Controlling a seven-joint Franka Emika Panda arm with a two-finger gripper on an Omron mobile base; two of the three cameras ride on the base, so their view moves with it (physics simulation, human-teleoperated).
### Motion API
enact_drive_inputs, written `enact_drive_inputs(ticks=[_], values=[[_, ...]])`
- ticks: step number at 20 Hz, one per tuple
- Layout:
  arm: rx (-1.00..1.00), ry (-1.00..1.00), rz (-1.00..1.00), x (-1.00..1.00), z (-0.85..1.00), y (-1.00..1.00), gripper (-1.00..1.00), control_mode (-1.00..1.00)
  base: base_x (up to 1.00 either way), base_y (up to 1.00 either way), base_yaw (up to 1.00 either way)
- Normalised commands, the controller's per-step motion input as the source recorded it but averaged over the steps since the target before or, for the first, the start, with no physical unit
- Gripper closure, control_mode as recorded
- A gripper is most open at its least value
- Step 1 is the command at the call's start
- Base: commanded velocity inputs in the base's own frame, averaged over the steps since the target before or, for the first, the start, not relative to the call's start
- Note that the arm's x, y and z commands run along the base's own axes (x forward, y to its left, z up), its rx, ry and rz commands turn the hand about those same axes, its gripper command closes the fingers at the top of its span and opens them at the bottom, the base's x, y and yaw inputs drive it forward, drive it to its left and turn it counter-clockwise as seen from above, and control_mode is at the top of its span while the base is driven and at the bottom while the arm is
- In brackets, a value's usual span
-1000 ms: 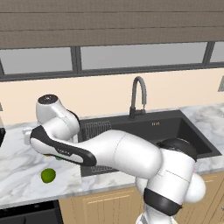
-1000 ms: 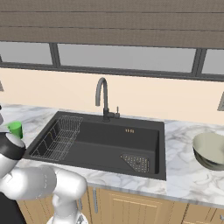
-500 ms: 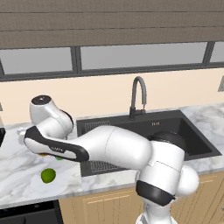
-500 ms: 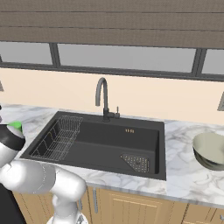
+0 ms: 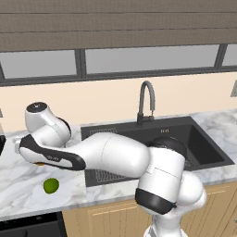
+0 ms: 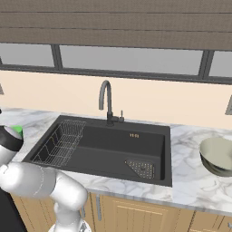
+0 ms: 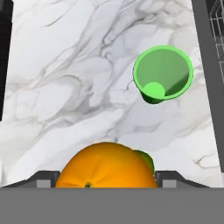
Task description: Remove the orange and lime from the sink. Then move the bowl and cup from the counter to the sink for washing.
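Note:
My gripper (image 7: 107,179) hangs over the white marble counter (image 7: 65,87), left of the sink (image 5: 185,139). Its jaws stand wide, closed on the orange (image 7: 107,164), which sits between the two fingertips (image 7: 43,179). A sliver of dark green peeks out behind the orange's right side. The light-green cup (image 7: 162,79) stands upright on the counter beyond the orange, close to the sink's edge; it also peeks out behind my arm (image 6: 16,131). The lime (image 5: 51,185) lies on the counter near its front edge. The pale bowl (image 6: 218,156) rests on the counter right of the sink (image 6: 113,145).
A wire rack (image 6: 61,142) sits in the sink's left half and a drain (image 6: 141,167) at its front right. The curved faucet (image 6: 107,102) rises behind the basin. A dark appliance edge (image 7: 4,57) borders the counter on the far left.
The arm has swung a little further left over the counter, away from the sink. The lime, cup and bowl have stayed where they were.

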Motion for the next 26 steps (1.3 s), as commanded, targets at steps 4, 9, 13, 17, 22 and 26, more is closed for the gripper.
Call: enact_drive_inputs(ticks=[4,9,13,17,22,26], values=[[-0.03,0.00,0.00,0.12,-0.07,0.08,1.00,-1.00,0.00,0.00,0.00],[-0.02,0.00,0.00,0.09,-0.08,0.04,1.00,-1.00,0.00,0.00,0.00],[0.00,0.00,0.00,0.09,-0.10,0.07,1.00,-1.00,0.00,0.00,0.00],[0.00,0.00,0.00,0.08,-0.12,0.09,1.00,-1.00,0.00,0.00,0.00],[0.00,0.00,0.00,0.07,-0.13,0.06,1.00,-1.00,0.00,0.00,0.00],[0.00,0.00,0.00,0.06,-0.13,0.01,1.00,-1.00,0.00,0.00,0.00]])
